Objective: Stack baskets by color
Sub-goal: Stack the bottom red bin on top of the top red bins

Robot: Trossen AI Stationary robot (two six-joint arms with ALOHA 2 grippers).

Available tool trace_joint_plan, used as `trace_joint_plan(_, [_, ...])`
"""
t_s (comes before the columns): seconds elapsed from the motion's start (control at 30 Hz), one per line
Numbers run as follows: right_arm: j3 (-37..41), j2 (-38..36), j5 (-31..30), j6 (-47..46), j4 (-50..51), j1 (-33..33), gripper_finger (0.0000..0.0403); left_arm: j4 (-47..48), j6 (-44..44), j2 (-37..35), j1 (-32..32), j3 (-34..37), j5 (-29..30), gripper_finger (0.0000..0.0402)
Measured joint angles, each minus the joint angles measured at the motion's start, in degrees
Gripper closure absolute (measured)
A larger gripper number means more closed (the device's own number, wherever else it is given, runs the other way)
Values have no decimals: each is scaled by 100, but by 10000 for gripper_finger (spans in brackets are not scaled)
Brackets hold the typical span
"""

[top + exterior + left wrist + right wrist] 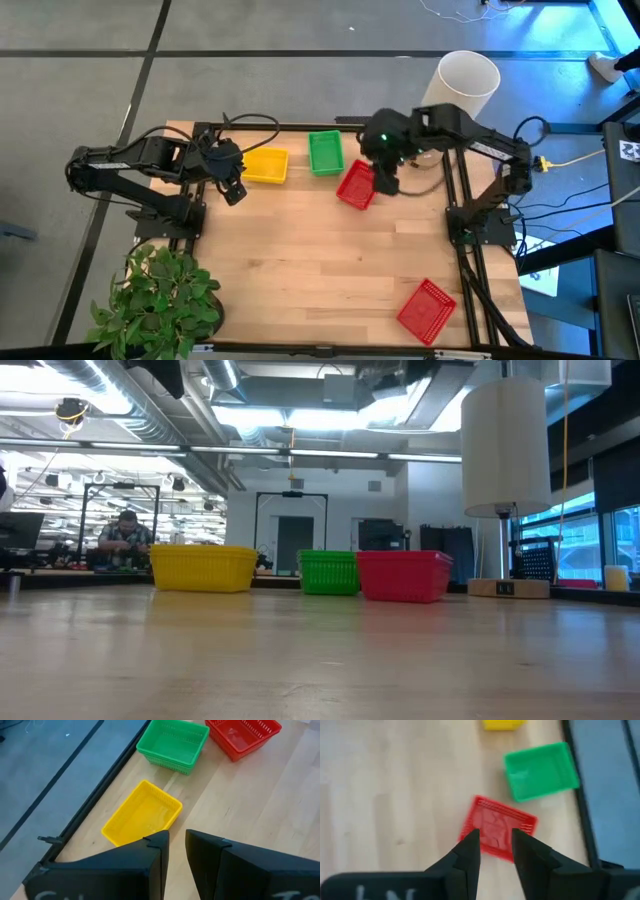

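Three baskets stand on their bottoms in a row near the table's far edge: a yellow basket [265, 166] [142, 815], a green basket [325, 152] [540, 770] and a red basket [356, 185] [497, 827]. A second red basket [426, 310] lies near the front right corner. My left gripper [234, 192] [177, 842] hovers open just left of the yellow basket, with nothing between its fingers. My right gripper [384, 182] [495, 840] hangs open above the red basket in the row, pointing down, clear of it. The low view shows no gripper.
A tall white lamp [468, 78] stands on the table, toward its far right corner. A green plant [160, 300] fills the near left corner. A black frame rail [280, 127] runs along the far edge. The table's middle [300, 260] is bare wood. A person [125, 535] sits far off.
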State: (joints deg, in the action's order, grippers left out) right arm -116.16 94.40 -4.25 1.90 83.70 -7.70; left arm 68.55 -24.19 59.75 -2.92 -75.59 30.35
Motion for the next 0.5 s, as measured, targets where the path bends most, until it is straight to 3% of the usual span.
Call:
trace_joint_plan(0.17, [2, -108, 174, -191, 318, 550, 292, -1, 42, 0, 0, 0, 0, 347])
trace_joint_plan(0.5, [28, -579, 288, -1656, 636, 1916, 292, -6, 49, -76, 0, 0, -2, 347])
